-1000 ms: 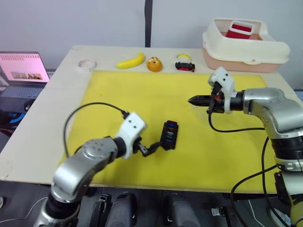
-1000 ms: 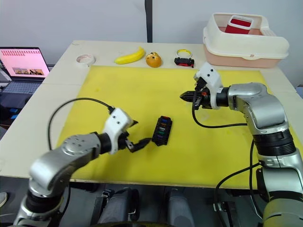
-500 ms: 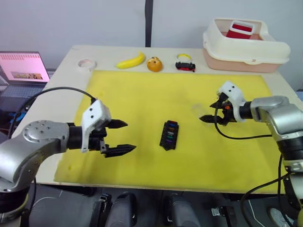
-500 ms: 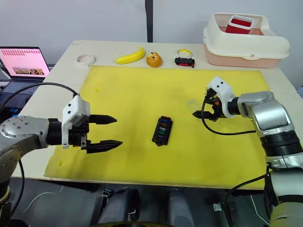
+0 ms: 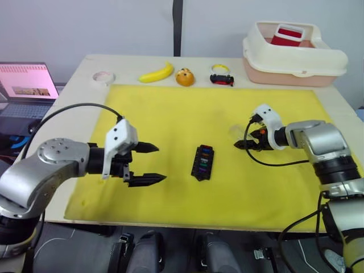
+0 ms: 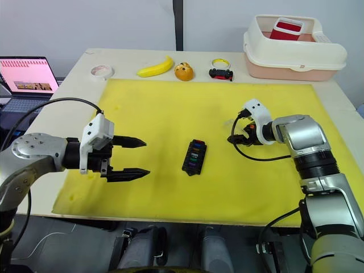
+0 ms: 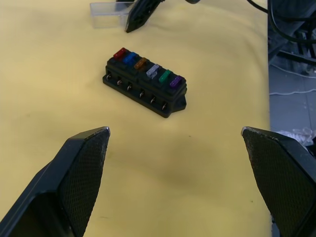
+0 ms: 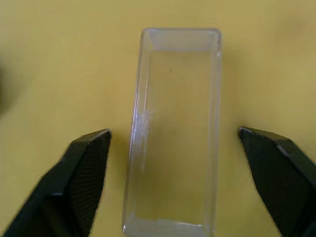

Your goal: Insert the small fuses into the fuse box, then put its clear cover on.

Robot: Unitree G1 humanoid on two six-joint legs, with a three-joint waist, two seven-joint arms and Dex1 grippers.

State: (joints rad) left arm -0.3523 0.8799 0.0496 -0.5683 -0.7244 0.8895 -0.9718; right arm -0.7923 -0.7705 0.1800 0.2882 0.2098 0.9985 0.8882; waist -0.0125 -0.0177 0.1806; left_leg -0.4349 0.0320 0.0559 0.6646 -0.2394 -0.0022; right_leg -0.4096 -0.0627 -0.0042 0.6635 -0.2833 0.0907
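1. The fuse box (image 5: 202,162) lies mid-mat (image 5: 187,114), the small fuses (image 7: 146,68) seated in its slots.
2. The clear cover (image 8: 174,128) lies to its right, farther back.
3. The left gripper (image 5: 147,164) hovers left of the box.
4. The right gripper (image 8: 173,148) straddles the cover.

The black fuse box (image 7: 145,81) lies flat mid-mat, its slots filled with a row of small fuses (image 7: 147,70): red, blue, amber, grey, green, purple. The clear cover (image 8: 173,131) lies apart on the mat, hollow side up.
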